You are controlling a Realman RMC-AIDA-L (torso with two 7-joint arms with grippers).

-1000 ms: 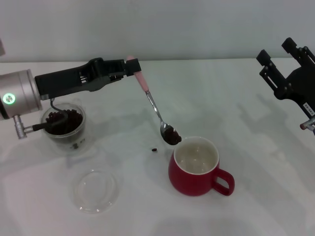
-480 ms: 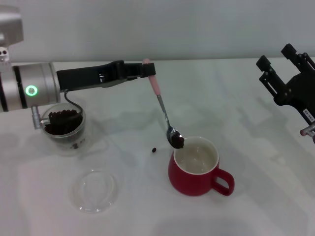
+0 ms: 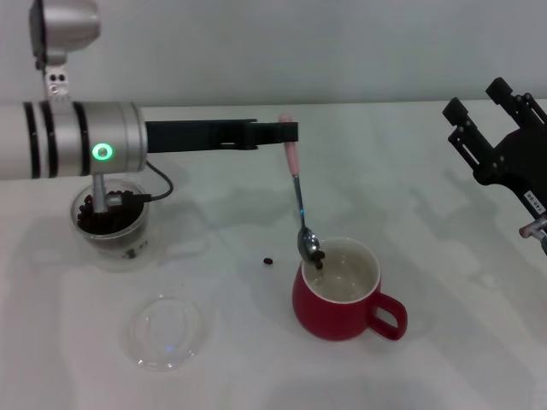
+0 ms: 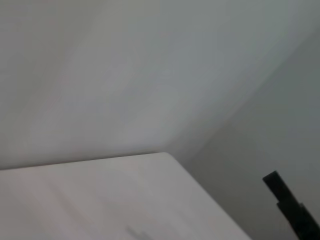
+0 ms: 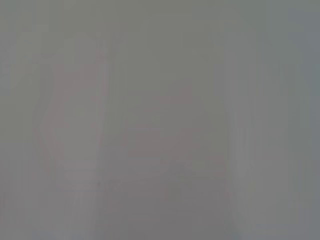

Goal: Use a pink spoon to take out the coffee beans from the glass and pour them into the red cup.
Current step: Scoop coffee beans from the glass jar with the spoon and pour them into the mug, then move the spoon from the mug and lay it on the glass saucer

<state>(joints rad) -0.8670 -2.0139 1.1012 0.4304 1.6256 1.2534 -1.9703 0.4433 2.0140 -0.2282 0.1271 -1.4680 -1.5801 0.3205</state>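
Note:
In the head view my left gripper (image 3: 286, 131) is shut on the pink handle of the pink spoon (image 3: 300, 201), which hangs nearly upright. The spoon's metal bowl is tipped over the left rim of the red cup (image 3: 342, 290), and coffee beans (image 3: 318, 259) are sliding off it into the cup's white inside. The glass (image 3: 111, 224) with more dark beans stands at the left, partly behind my left arm. One loose bean (image 3: 267, 260) lies on the table left of the cup. My right gripper (image 3: 500, 141) is raised at the right edge, away from everything.
A flat clear glass dish (image 3: 167, 331) lies on the white table (image 3: 427, 213) in front of the glass. My left arm's silver forearm (image 3: 68, 141) spans the upper left. The wrist views show only wall and bare tabletop.
My left arm has sunk a little and swung right, turning the spoon from slanted to nearly upright. The spoon's bowl moved over the cup's rim and its beans are tipping out.

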